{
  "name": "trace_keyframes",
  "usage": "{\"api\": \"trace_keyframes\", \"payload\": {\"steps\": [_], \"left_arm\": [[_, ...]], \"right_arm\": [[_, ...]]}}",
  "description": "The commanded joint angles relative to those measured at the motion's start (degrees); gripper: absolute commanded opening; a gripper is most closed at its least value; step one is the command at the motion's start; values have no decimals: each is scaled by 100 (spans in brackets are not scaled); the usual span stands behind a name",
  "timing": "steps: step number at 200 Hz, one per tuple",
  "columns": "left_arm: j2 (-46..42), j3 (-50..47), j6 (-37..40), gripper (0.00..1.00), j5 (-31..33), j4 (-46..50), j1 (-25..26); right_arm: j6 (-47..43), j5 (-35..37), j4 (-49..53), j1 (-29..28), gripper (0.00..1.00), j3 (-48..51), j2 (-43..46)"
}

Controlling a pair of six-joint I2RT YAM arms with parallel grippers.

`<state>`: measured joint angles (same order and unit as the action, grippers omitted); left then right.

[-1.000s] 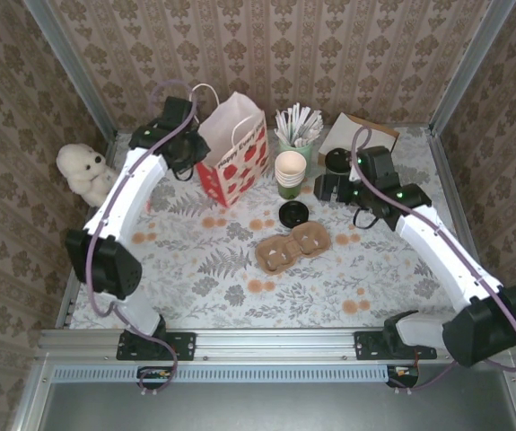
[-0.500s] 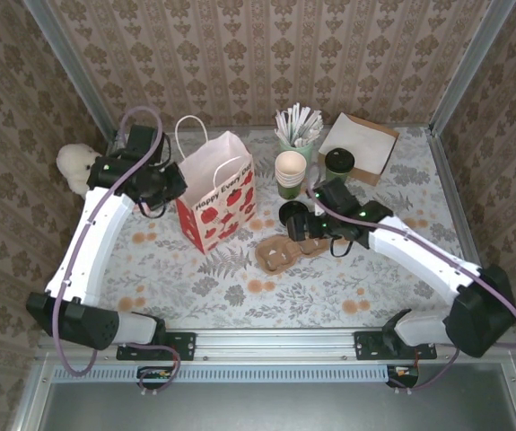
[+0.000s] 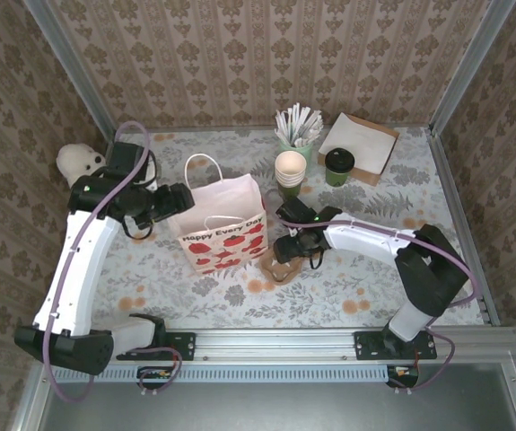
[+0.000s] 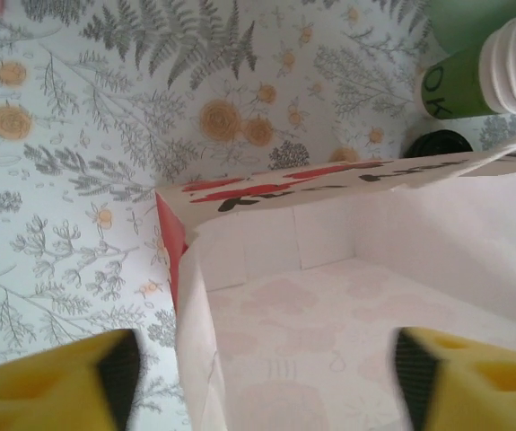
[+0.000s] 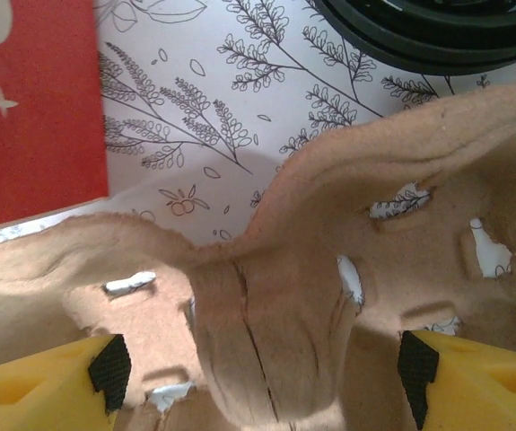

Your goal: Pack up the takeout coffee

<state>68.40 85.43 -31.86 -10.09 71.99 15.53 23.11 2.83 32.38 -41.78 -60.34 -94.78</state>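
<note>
The table (image 3: 374, 269) carries the bag (image 3: 222, 232) at about 9 o'clock of its middle, upright with its mouth up. The left gripper (image 3: 177, 199) hangs at the bag's 10 o'clock corner, jaws wide. In the left wrist view one yellow finger (image 4: 47, 382) is outside over the table and the other is over the bag's inside, with the paper wall between them unpinched.

Just beside the bag's 4 o'clock corner lies the pulp carrier (image 5: 311, 269). The right gripper (image 3: 289, 251) sits low over it, jaws wide and straddling the middle ridge, holding nothing. The coffee (image 3: 338, 166) stands upright at 1 o'clock of the carrier, well apart from it, lid on, beside the napkins (image 3: 361, 144). A loose black lid (image 5: 437, 36) lies at the carrier's 12 o'clock.

The step in hand looks like taking up the carrier. The ridge shows a crack, so the pinch should land square across it and gently, then lift level, clear of the bag at 9 and the loose lid at 12. The left jaws have just let go of the bag and can draw back, as the mouth holds open by itself
</note>
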Motion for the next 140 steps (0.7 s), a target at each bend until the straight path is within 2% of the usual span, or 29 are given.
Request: {"api": "trace_keyframes", "payload": {"steps": [1, 10, 64, 98, 140], "left_arm": [[-349, -73, 645, 96, -177, 6, -97], [-436, -133, 704, 100, -141, -95, -117], [-864, -429, 766, 100, 199, -439, -632], [-1553, -1106, 648, 100, 234, -1047, -1297], [-1683, -1666, 344, 100, 514, -1095, -1976]], "right_arm": [[18, 276, 7, -99, 80, -206, -202], [-51, 256, 5, -122, 80, -207, -253], [-859, 87, 114, -169, 79, -79, -304], [-1110, 165, 265, -166, 77, -163, -480], [-1331, 207, 264, -169, 74, -66, -519]]}}
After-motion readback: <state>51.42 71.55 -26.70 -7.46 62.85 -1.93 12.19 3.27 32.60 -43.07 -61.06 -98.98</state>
